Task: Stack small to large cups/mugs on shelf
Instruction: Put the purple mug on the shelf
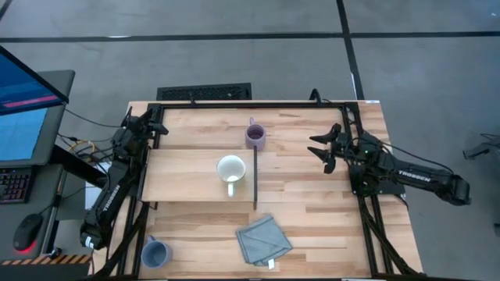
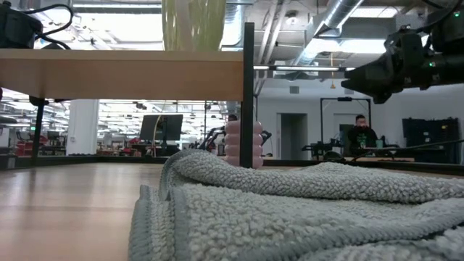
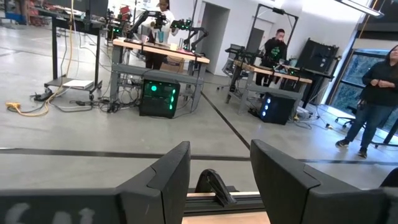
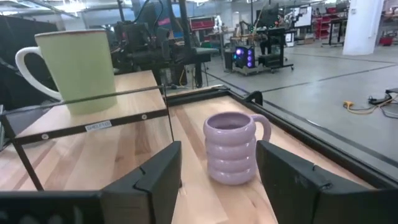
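Observation:
A pale green mug (image 1: pixel 230 170) stands upright on the shelf (image 1: pixel 180 176), a raised light wood board with a dark upright panel (image 1: pixel 255 176) along its right edge. A ribbed purple mug (image 1: pixel 255 136) stands on the tabletop just beyond that panel's far end. A blue-grey mug (image 1: pixel 155 252) stands at the table's near left corner. My right gripper (image 1: pixel 324 148) is open and level, pointing left at the purple mug (image 4: pixel 231 149) from a short way off, touching nothing. My left gripper (image 1: pixel 160 125) waits open at the far left edge, its fingers (image 3: pixel 177 168) empty.
A crumpled grey-blue cloth (image 1: pixel 264 240) lies near the front edge and fills the foreground of the low view as the cloth (image 2: pixel 290 210). Bare tabletop (image 1: pixel 312 203) lies right of the shelf. People stand at benches in the room beyond.

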Available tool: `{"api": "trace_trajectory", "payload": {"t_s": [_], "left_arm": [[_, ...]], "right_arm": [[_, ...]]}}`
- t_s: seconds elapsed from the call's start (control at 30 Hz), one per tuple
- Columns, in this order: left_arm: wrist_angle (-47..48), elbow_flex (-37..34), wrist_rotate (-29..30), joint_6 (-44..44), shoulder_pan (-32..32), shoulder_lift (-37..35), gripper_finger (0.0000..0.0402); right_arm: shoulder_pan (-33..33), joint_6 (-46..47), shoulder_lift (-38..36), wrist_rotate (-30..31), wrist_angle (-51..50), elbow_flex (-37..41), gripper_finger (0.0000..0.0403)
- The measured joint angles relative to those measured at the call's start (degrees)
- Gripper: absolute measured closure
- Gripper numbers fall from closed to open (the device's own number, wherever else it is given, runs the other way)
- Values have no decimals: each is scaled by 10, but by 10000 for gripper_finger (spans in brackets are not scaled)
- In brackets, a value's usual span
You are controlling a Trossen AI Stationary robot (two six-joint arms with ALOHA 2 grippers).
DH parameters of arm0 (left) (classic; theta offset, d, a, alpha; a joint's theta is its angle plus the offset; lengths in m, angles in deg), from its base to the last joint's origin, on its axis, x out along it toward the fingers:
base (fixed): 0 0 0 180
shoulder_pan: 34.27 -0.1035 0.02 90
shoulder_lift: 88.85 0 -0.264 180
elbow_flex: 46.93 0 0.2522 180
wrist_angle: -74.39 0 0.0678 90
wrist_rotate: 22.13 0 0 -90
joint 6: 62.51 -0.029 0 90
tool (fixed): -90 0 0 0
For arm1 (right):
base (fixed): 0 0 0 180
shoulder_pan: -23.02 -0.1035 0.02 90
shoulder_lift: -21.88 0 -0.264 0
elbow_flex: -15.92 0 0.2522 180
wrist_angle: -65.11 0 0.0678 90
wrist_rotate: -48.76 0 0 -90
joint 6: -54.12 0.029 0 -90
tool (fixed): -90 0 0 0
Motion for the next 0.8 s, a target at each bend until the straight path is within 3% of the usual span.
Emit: {"api": "trace_trajectory", "payload": {"t_s": [0.5, 0.67, 0.8], "left_arm": [[0, 0, 0, 26, 0, 0, 242], [-43, 0, -1, 22, 0, 0, 242], [-55, 7, -59, -11, 0, 0, 242]], "right_arm": [[0, 0, -31, 0, -7, 9, 173], [1, 0, -31, 0, -29, 9, 173], [2, -4, -31, 0, -41, 9, 173]]}}
